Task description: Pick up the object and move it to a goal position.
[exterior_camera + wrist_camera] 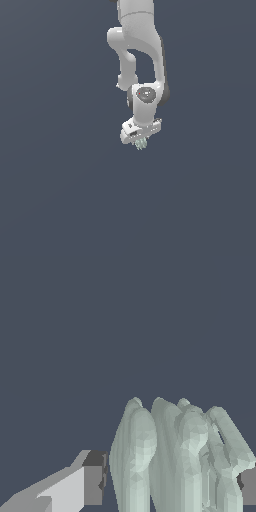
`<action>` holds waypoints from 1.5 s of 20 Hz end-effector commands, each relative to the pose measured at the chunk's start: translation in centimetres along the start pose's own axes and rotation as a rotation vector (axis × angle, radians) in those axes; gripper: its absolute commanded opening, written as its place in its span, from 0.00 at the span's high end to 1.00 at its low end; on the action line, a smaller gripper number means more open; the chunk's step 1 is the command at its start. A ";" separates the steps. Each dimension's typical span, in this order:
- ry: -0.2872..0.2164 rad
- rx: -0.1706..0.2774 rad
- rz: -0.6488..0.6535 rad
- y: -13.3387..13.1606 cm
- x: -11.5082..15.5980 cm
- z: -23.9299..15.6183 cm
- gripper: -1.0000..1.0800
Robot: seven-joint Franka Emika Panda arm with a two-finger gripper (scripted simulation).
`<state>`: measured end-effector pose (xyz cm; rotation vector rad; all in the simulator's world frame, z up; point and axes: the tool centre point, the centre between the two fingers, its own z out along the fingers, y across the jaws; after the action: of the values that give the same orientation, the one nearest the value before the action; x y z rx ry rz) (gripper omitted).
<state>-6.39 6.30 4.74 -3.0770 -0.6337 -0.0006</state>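
The object (180, 456), a pale mint-green lump of ridged, finger-like lobes, sits between the fingers of the gripper (140, 143); in the exterior view it shows only as a small green tuft (141, 144) poking out below the white hand, a little to the exterior view's right of centre; in the wrist view it fills the gap between one finger (92, 481) and the dark pad of the other (248, 485), the second pad touching its side, the first just beside it with a thin sliver of gap showing; the fingers stand wide apart about the lump and appear to have hold of it, though firm contact on both sides cannot be confirmed; no surface, shadow or goal marker is visible, only flat slate-blue background; judging by its size against the hand, the lump is probably very light; its faceted ridges look stiff and should give the pads some bite, yet the rounded lobes could let it twist or slip; the best hold seems to be across the thick middle of the lobes, not the tapering tips; the white arm (137, 45) hangs down from the top of the exterior view
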 end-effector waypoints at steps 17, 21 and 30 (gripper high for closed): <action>0.001 -0.001 0.000 2.3 -2.0 -0.2 1.00; 0.001 0.000 0.000 4.7 -4.1 -0.4 1.00; 0.000 0.000 0.000 12.1 -10.4 -1.0 1.00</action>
<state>-10.69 -7.35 5.65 -3.0773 -0.6326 -0.0007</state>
